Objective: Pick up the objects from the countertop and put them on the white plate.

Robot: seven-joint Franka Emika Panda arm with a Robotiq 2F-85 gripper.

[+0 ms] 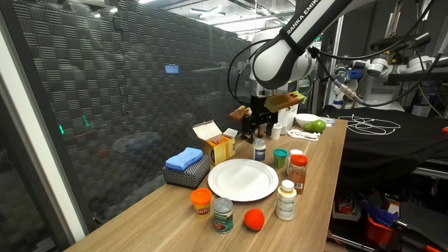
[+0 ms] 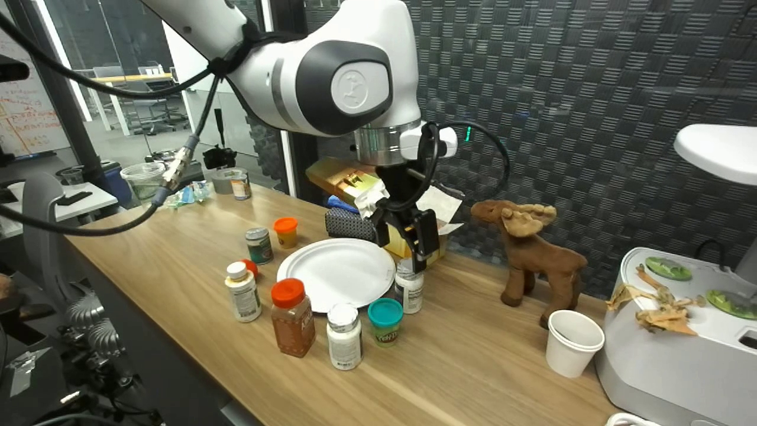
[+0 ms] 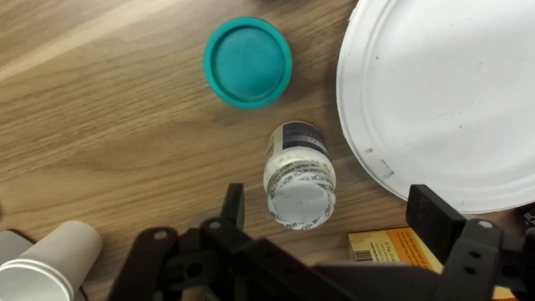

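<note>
On my wrist view, I see the end effector (image 3: 332,209) spread near a bottle (image 3: 300,177), plate (image 3: 443,100) at its two o'clock, teal-lidded tub (image 3: 248,62) at eleven.

White plate (image 3: 443,98) partly beyond the wrist view's top and right edges.

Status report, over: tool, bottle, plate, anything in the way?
Tool open, nothing gripped. Blue-labelled white bottle upright near it. White plate not loaded yet. Yellow carton close by, may crowd the approach.
</note>
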